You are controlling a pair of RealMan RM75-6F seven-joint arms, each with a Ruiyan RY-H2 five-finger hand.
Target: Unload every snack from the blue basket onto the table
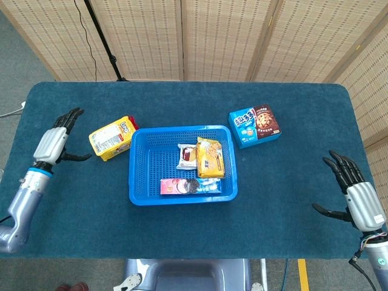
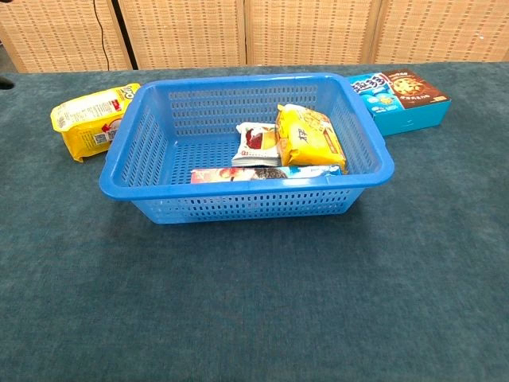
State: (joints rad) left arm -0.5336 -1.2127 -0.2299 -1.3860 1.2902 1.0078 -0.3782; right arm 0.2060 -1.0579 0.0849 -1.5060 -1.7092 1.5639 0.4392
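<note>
The blue basket (image 1: 140, 182) (image 2: 127, 159) stands mid-table and holds a yellow snack bag (image 1: 210, 157) (image 2: 309, 138), a small white and red packet (image 1: 187, 156) (image 2: 257, 145) and a long pink and blue cookie box (image 1: 190, 186) (image 2: 266, 173). A yellow chip bag (image 1: 111, 137) (image 2: 89, 118) lies on the cloth just left of the basket. My left hand (image 1: 53, 140) hovers open, well left of that bag. At the table's right front edge my right hand (image 1: 350, 193) is open and holds nothing. Only a bit of my left hand shows in the chest view.
A blue and brown cookie box (image 1: 255, 127) (image 2: 402, 97) lies on the table to the right of the basket's far corner. Woven screens stand behind the table. The dark blue tablecloth (image 1: 291, 194) covers the whole top.
</note>
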